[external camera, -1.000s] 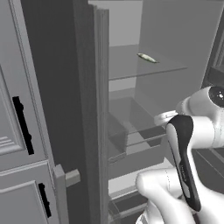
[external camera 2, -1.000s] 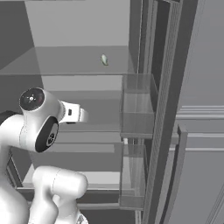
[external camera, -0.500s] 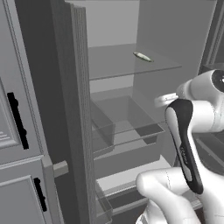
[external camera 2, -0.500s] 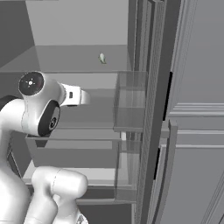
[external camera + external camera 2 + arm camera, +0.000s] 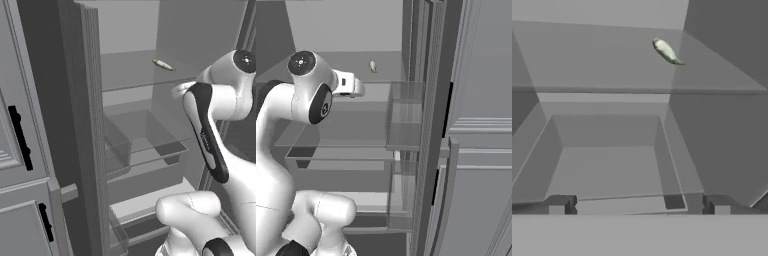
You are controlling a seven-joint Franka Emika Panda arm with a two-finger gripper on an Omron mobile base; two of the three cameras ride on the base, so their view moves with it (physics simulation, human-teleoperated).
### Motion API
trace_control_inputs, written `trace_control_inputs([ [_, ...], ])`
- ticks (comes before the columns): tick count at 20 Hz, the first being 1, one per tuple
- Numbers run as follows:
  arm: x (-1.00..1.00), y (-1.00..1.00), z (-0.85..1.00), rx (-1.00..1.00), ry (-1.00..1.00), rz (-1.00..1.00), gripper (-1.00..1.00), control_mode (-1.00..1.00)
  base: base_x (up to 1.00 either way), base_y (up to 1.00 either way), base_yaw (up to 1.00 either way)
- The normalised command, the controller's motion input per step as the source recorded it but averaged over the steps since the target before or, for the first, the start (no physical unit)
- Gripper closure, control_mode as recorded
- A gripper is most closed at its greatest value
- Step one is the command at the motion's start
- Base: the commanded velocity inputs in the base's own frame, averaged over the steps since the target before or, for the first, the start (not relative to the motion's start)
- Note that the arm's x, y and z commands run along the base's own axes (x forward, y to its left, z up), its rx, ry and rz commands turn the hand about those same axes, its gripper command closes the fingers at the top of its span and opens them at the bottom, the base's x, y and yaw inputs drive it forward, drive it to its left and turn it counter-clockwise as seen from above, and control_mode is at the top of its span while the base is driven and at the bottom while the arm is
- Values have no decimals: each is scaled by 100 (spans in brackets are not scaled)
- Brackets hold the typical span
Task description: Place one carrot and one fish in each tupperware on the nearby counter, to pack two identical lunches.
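Note:
A small pale silvery-green fish [image 5: 162,65] [image 5: 373,66] lies on the glass upper shelf [image 5: 130,75] inside an open fridge. Seen from the hand, the fish [image 5: 667,51] sits far up and to the right, well beyond my gripper [image 5: 639,205]. The gripper is open, its two dark fingertips [image 5: 559,204] wide apart with nothing between them. It hovers in front of the fridge, above a clear drawer [image 5: 607,150]. Carrot, tupperware and counter are out of view.
The fridge's open door edge [image 5: 85,125] stands to the left, and its clear door bins [image 5: 406,115] to the right. Grey panelled cabinets with black handles [image 5: 20,135] [image 5: 481,125] flank the fridge. A clear drawer [image 5: 145,135] sits under the fish's shelf.
Both base views have shifted, so the base has moved relative to the fridge. The arm's hand has risen toward the fish's shelf. The gripper stays open.

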Motion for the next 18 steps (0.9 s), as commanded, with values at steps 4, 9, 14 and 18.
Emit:
trace_control_inputs([
  [4, 70, -13, 4, 0, -1, 0, -100, -100, 0, 0, 0],
  [9, 53, -22, 1, 0, -7, 0, -100, -100, 0, 0, 0],
  [14, 47, -22, 3, 0, 0, 0, -100, -100, 0, 0, 0],
  [18, 58, -12, 1, 0, -1, 0, -100, -100, 0, 0, 0],
])
